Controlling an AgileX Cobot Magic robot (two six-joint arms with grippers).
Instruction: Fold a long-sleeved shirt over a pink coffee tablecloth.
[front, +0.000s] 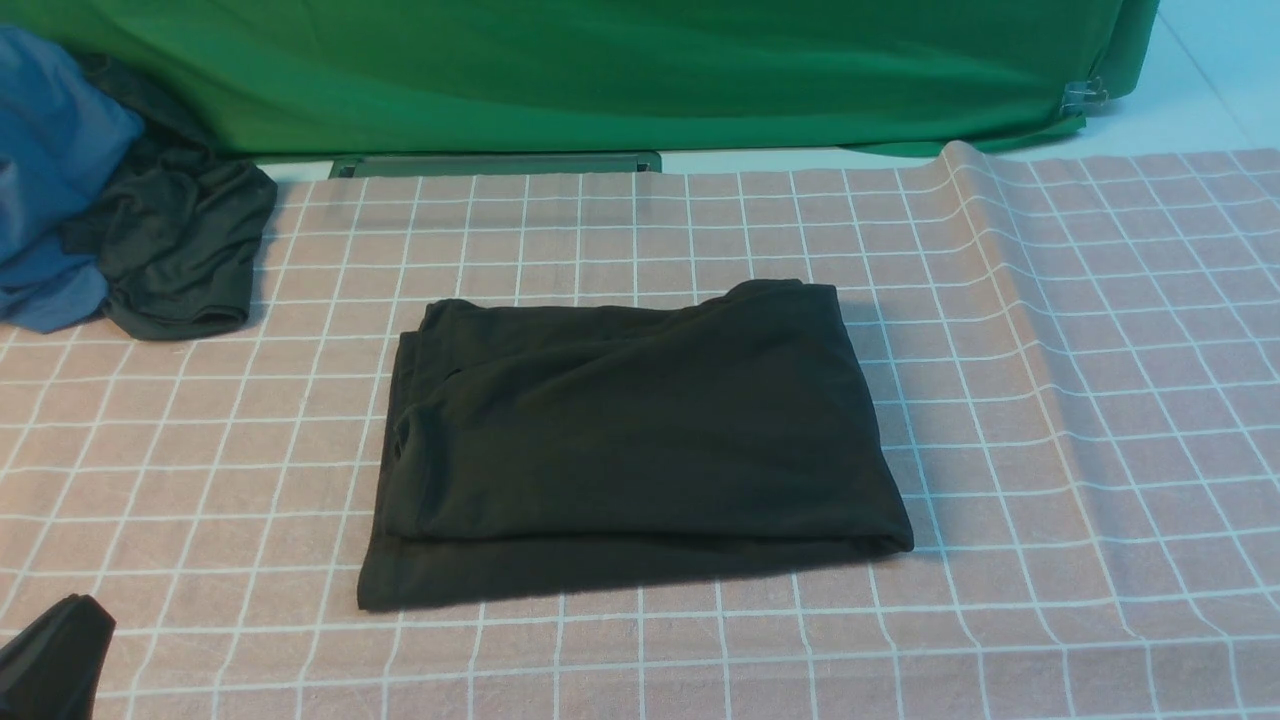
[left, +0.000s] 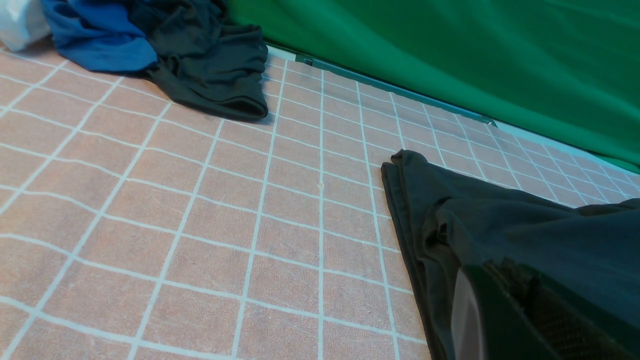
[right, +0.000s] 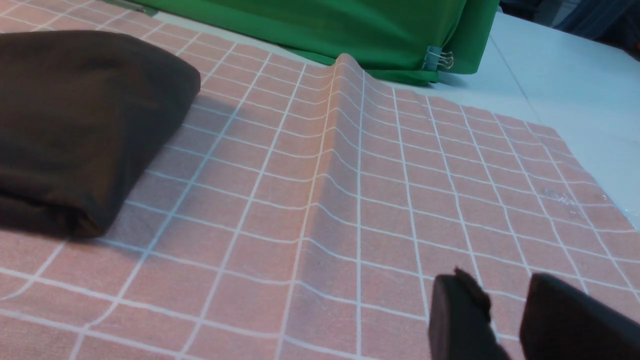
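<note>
The long-sleeved shirt (front: 630, 430) lies folded into a thick black rectangle in the middle of the pink coffee tablecloth (front: 1050, 400); its white print is hidden. My left gripper (front: 55, 650) shows only as a dark tip at the near left corner, well clear of the shirt. In the left wrist view one finger (left: 505, 310) shows beside the shirt's edge (left: 525, 225); the other finger is shut against it. My right gripper (right: 505, 295) hovers open over bare tablecloth (right: 375, 200), to the right of the shirt (right: 75, 115), and holds nothing.
A dark grey garment (front: 180, 250) and a blue garment (front: 50, 200) are heaped at the far left. A green cloth (front: 600, 70) hangs along the back, held by a clip (front: 1085, 95). A raised wrinkle (front: 980, 230) runs through the tablecloth right of the shirt.
</note>
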